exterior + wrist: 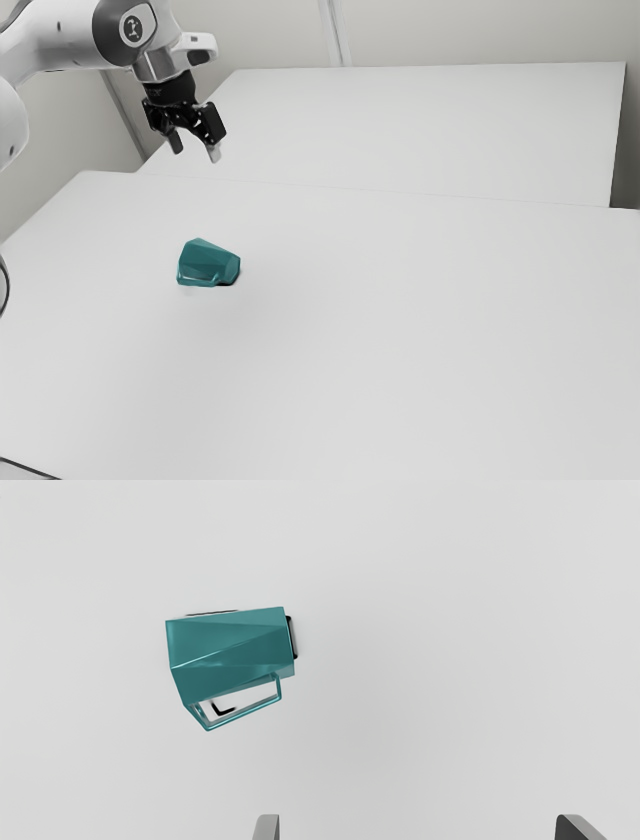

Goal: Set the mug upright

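White, rounded arm [66, 38]; dark band [106, 38], round emblem [133, 28]; black end effector [196, 152]; grey fingertips [268, 828].

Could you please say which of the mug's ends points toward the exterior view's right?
The narrower end; the wider end faces the exterior view's left.

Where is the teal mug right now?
The mug lies on its side on the white table, in the exterior view's left half, below the open gripper.

Bright, soft light in both views; table [400, 330] is pale w/ faint shading, mug [230, 650] has small glints & thin, dark shadows.
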`<act>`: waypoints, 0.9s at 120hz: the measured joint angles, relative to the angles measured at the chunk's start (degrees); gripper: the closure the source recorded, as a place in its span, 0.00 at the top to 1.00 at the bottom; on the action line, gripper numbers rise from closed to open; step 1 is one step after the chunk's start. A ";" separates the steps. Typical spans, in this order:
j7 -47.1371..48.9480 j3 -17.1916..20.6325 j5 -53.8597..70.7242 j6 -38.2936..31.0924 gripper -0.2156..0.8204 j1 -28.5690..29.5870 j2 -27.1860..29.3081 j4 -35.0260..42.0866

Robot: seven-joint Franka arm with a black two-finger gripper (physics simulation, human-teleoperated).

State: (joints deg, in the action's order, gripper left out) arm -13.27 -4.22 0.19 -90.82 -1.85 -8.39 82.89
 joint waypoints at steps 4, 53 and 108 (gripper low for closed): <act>0.00 0.08 0.00 -0.10 0.79 0.04 0.00 -0.04; -0.08 -0.55 -2.20 -0.95 0.79 0.13 0.06 0.47; -16.45 -8.21 -30.77 3.44 0.79 15.59 -5.66 0.91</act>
State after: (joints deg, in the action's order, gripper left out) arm -29.73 -12.43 -30.59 -87.37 13.73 -14.04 83.80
